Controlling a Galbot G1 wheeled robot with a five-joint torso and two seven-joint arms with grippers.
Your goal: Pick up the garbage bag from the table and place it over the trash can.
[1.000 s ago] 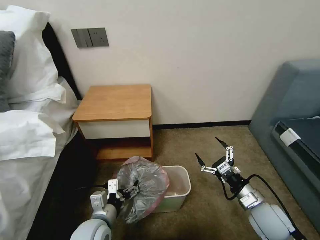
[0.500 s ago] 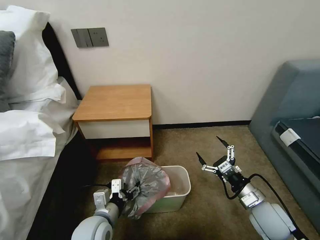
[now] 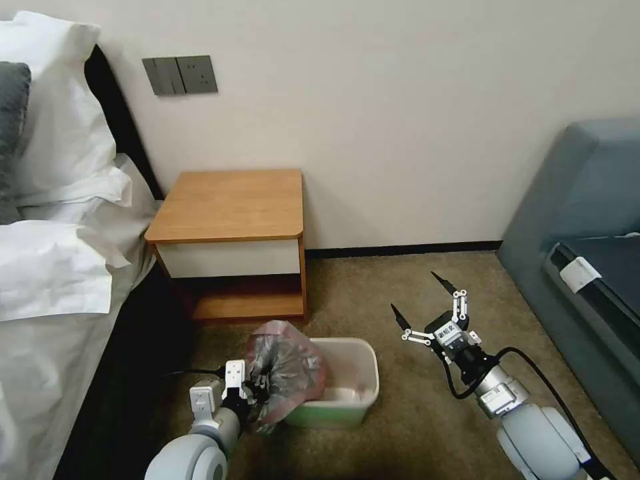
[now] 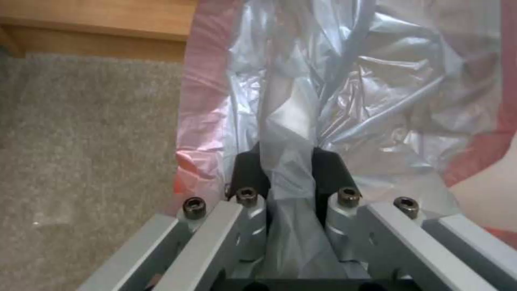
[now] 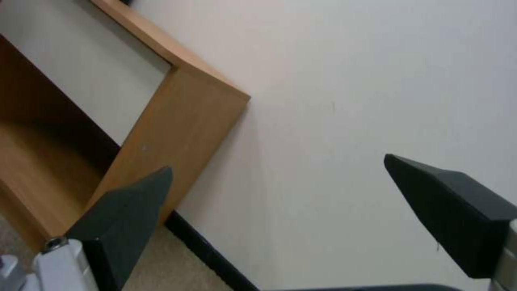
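Observation:
The garbage bag (image 3: 287, 370), crinkly grey plastic with a pinkish-red rim, hangs bunched over the left end of the trash can (image 3: 347, 393). My left gripper (image 3: 257, 387) is shut on a fold of the garbage bag (image 4: 345, 97), with its dark pads pinching the plastic in the left wrist view. The cream-white trash can stands on the carpet in front of the table (image 3: 230, 203), whose orange-brown top is bare. To the right of the trash can, my right gripper (image 3: 419, 300) hovers open above the carpet and holds nothing. In the right wrist view its black fingertips (image 5: 127, 214) are spread wide apart.
A bed with white linen (image 3: 53, 267) fills the left side. A blue-grey sofa (image 3: 580, 227) stands at the right. The wall behind carries a grey switch plate (image 3: 179, 74). Brown carpet (image 3: 400, 280) lies open between the table and the sofa.
My left gripper has lowered with the bag, which now sits lower and more bunched over the can's left end. The right arm has barely moved.

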